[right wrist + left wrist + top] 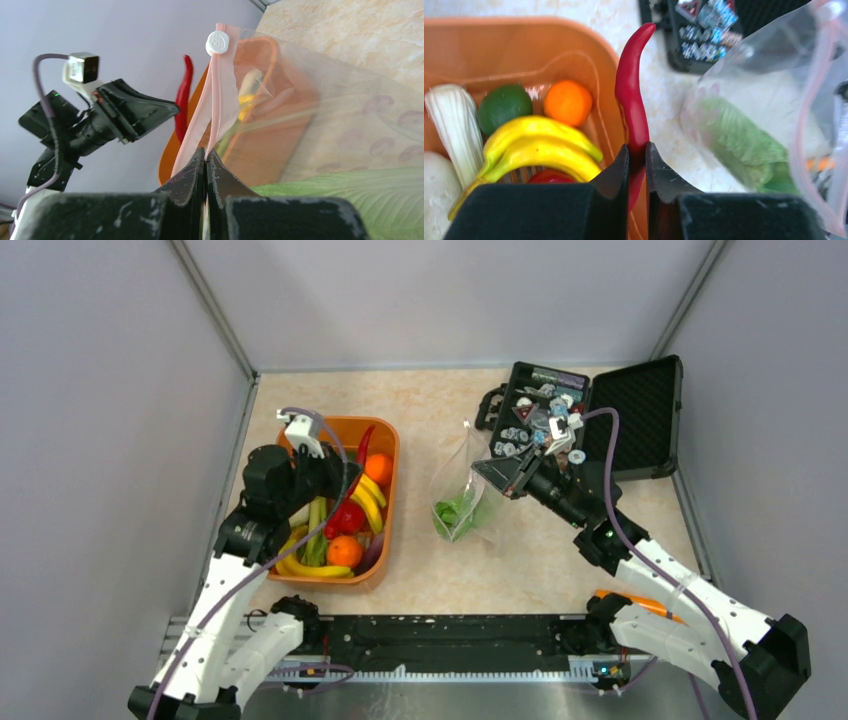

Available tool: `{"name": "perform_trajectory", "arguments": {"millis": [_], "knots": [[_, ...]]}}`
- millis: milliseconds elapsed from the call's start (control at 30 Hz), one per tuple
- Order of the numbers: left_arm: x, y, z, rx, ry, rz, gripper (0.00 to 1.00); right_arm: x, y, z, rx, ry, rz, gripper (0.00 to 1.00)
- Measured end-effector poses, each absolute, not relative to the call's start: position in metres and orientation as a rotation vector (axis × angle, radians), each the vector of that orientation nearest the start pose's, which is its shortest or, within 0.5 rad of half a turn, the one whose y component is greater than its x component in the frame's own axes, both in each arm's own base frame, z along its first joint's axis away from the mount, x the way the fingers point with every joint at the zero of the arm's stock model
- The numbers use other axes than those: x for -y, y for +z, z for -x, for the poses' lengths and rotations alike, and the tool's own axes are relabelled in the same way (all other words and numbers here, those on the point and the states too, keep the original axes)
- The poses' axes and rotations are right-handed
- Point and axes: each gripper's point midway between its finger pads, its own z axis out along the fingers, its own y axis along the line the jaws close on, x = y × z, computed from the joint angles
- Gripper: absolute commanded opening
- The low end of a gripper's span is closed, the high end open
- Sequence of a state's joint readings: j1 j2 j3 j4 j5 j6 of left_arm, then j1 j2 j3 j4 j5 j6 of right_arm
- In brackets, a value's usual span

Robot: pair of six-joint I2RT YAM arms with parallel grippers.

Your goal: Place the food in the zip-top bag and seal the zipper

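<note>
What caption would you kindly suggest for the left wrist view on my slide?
Left claw grips the red chilli at the rim of the orange tub, zip-top bag nearby.

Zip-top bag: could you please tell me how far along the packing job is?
Done: a green leaf lies inside the zip-top bag. In hand: the left gripper clamps the red chilli at the orange tub's rim, while the right gripper pinches the bag's zipper edge. Left: bananas, oranges and other pieces in the tub; zipper unsealed.

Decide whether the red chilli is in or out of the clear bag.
Out. The red chilli is pinched in the left claw over the orange tub, apart from the clear bag.
</note>
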State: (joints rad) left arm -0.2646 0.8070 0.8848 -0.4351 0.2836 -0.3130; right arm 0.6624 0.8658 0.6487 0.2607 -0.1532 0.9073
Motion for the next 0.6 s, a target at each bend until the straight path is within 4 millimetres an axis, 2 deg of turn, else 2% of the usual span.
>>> {"name": "perform_trajectory", "arguments": {"millis": [167,400,600], "knots": [[0.14,0.305,-0.252,-1.83,-0.711,-0.192,0.0,-0.259,0.305,-0.235,-1.692,1.341,-0.075,0.0],[0.152,0.346,-0.237,-1.68,-0.812,-0.253,0.0,-0.259,0.305,-0.235,-1.693,1.342,-0.077,0.0],[0.172,0.385,-0.219,-1.548,-0.96,-0.368,0.0,-0.26,0.305,-0.236,-1.693,1.346,-0.081,0.0]]}}
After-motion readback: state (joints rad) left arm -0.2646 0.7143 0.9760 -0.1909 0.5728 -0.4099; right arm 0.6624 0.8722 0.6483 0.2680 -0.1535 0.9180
